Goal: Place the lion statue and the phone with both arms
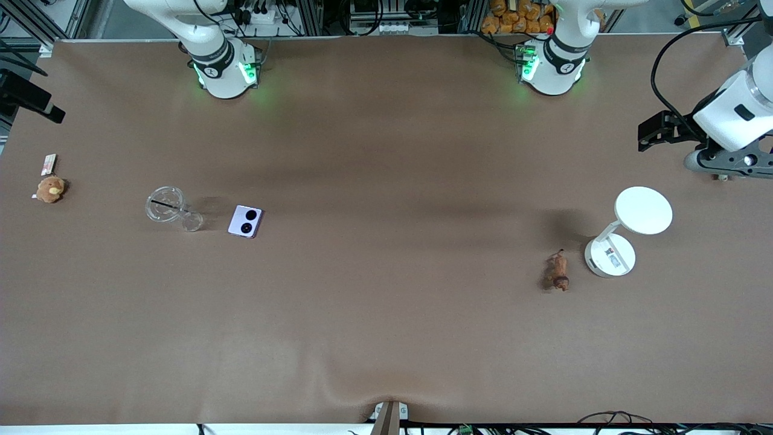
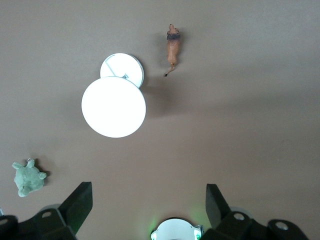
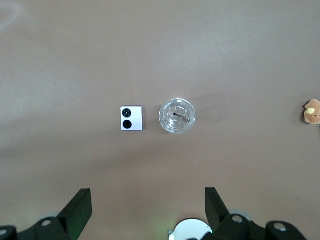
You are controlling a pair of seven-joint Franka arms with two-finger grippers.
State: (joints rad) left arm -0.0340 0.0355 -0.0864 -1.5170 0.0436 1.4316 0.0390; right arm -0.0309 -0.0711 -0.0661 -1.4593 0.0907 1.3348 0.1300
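The lion statue (image 1: 557,272), a tiny brown figurine, lies on the table beside the base of a white stand (image 1: 628,232); it also shows in the left wrist view (image 2: 173,46). The pale lavender phone (image 1: 244,221) lies flat toward the right arm's end, beside a clear cup (image 1: 170,207); it also shows in the right wrist view (image 3: 131,118). My left gripper (image 2: 148,210) is open and empty, high above the stand, and it shows at the front view's edge (image 1: 658,132). My right gripper (image 3: 148,210) is open and empty, high above the phone and cup.
The white stand (image 2: 114,102) has a round top. A green plush turtle (image 2: 29,179) lies near it. An orange-brown plush toy (image 1: 51,189) and a small card (image 1: 49,164) lie at the right arm's end. The clear cup (image 3: 177,116) holds a dark stick.
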